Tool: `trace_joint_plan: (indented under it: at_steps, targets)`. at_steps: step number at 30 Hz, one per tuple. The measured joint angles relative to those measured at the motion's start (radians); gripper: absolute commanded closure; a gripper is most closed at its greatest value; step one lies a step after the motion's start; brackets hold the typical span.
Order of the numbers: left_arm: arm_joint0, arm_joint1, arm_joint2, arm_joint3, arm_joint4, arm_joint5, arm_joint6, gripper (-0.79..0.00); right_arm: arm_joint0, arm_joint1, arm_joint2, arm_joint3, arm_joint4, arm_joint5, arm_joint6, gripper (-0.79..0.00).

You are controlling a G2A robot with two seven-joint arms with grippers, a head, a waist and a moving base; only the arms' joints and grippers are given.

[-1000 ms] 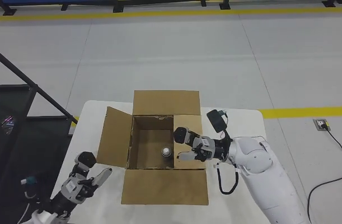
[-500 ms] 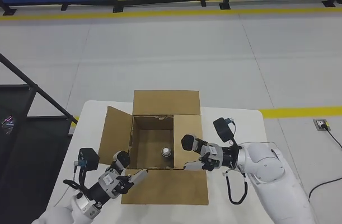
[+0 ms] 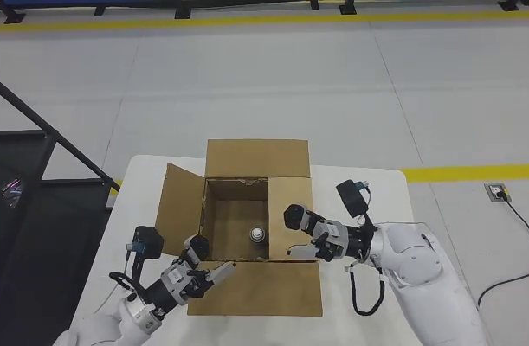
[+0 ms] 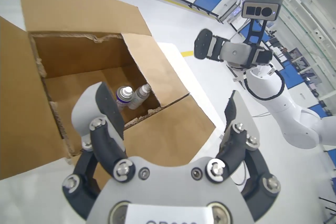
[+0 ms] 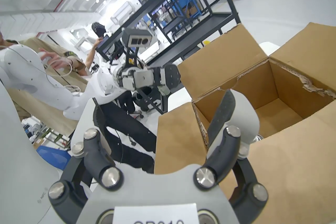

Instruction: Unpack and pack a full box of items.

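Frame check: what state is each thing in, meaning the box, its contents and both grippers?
box: open, all four flaps folded outward.
spray can: standing inside the box.
white bottle: inside the box beside the can; upright or leaning unclear.
left gripper: open, empty.
right gripper: open, empty.

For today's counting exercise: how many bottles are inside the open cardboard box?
2. A grey, purple-banded bottle stands near a corner of the brown cardboard box; a white bottle tilts close beside it. The box walls may hide more.
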Motion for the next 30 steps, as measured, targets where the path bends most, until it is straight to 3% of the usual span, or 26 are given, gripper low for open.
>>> trace_joint_plan:
  at_steps: [7,12,18,30]
  targets:
    - [-0.2,-0.002,0.121,0.16,-0.131,0.066,-0.186,-0.785,-0.15,0.023,0.129,-0.074,-0.006,-0.032,-0.138,-0.785]
    - [-0.339,-0.014,0.237,0.3,-0.143,0.1,-0.227,-0.785,-0.224,0.035,0.188,-0.097,0.01,-0.039,-0.18,-0.785]
    - [-0.472,-0.036,0.36,0.453,-0.223,0.119,-0.254,-0.785,-0.238,0.044,0.205,-0.088,0.009,-0.031,-0.202,-0.785]
    - [-0.611,-0.074,0.508,0.646,-0.301,0.094,-0.227,-0.785,-0.258,0.063,0.23,-0.077,0.052,-0.045,-0.201,-0.785]
